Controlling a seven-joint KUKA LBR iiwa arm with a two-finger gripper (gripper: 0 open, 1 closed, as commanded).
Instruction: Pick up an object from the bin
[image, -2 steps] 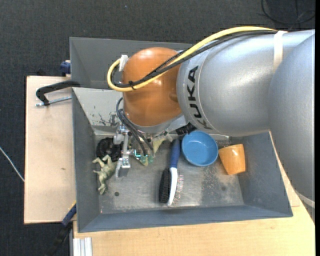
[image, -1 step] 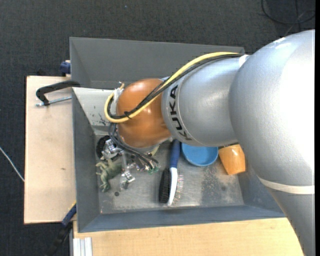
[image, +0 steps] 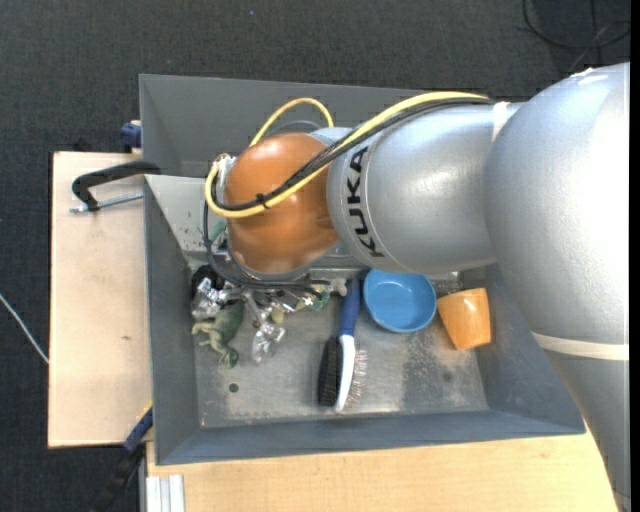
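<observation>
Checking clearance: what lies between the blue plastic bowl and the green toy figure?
Camera view: a blue-handled brush with black bristles and a small silvery metal piece.

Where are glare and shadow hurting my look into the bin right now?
Camera view: bright glare on the silver arm and a softer sheen on its orange cover; shadow under that cover darkens the bin floor where a green toy figure and small silvery pieces lie; blue bowl, orange cup and brush sit in brighter light.
</observation>
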